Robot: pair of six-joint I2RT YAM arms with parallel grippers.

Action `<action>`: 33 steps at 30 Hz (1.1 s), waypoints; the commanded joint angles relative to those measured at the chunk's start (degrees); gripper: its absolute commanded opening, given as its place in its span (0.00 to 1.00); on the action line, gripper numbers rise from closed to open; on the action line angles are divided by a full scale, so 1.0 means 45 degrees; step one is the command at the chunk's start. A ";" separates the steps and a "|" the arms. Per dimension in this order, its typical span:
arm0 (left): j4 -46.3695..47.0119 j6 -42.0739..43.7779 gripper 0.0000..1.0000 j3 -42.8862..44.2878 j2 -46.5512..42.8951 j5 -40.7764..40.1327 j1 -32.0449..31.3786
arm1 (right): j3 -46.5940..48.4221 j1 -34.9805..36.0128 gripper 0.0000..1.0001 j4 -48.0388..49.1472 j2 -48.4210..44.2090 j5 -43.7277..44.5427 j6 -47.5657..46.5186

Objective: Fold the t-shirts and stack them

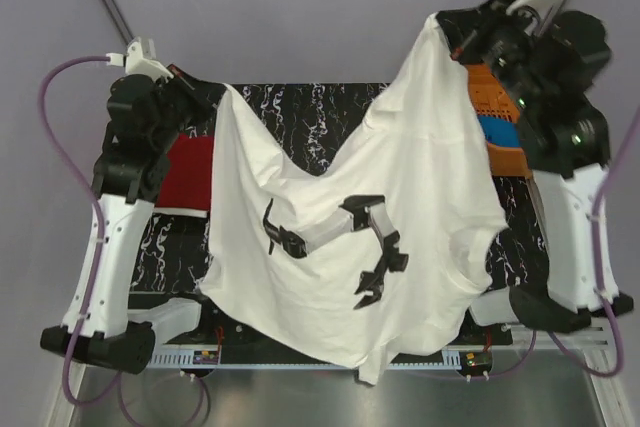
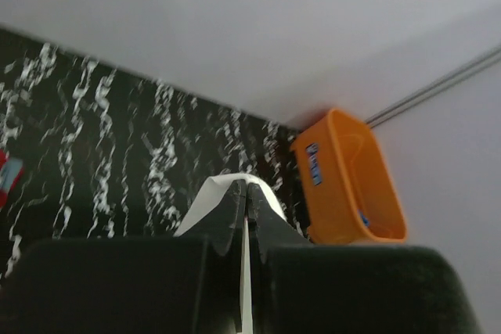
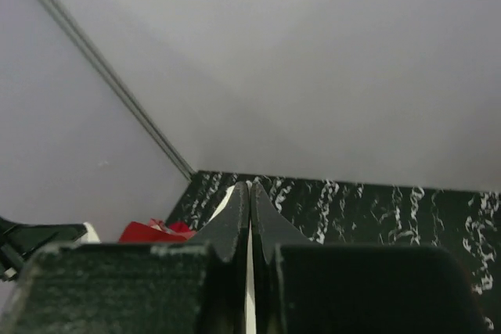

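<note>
Nearest the arm bases, the lower edge of the white t-shirt (image 1: 400,177) spills over the near edge of the black, white-veined table (image 1: 320,112), ending in a drooping point just right of centre. The shirt is large and plain white, spread out wide and hanging like a sling: its middle sags in the air above the table while two upper corners are lifted, so the top edge dips in a deep V between them. Soft folds run down from each raised corner. On the low middle part sits a dark and grey print (image 1: 330,237), an angular, jointed shape. The left gripper (image 1: 222,89) is clenched on the shirt's left corner; the left wrist view shows its jaws pressed together with a thin white edge of cloth pinched between them and a small fold standing above the fingertips. The right gripper (image 1: 440,22) is raised higher and farther back, likewise clamped on the right corner, with a sliver of white cloth between its closed jaws in the right wrist view. Under the left arm a red t-shirt (image 1: 188,172) lies flat on the table, partly covered by the white one. At the far right stands an orange basket (image 1: 492,97), mostly hidden behind the right arm, with bright blue cloth (image 1: 495,132) showing in it.
</note>
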 commanded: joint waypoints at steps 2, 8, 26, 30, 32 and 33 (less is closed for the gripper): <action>0.2445 -0.1112 0.00 -0.0091 0.1357 0.1371 0.1281 | 0.2878 -0.2302 0.00 0.0537 0.2779 -0.2276 0.1948; 0.3815 -0.1757 0.00 0.6167 0.6409 0.3364 0.1869 | 1.1242 -0.4982 0.00 0.1501 0.8588 -0.5410 0.6663; 1.0901 -0.2051 0.00 -0.0567 0.8086 0.4772 0.2826 | -0.5846 -0.8271 0.00 1.3820 0.6384 -1.0534 1.1381; 1.2076 -0.1427 0.00 -0.5134 0.6642 0.4090 0.2573 | -0.9423 -0.8330 0.00 1.3700 0.4725 -1.0436 1.0358; 1.2039 -0.1154 0.00 -0.6217 0.5549 0.3546 0.2553 | -1.0987 -0.8330 0.00 1.3214 0.4196 -1.0086 0.9733; 1.1748 -0.1114 0.00 -0.7227 0.5139 0.3329 0.2243 | -1.1495 -0.8330 0.00 1.3153 0.3632 -0.9968 0.9557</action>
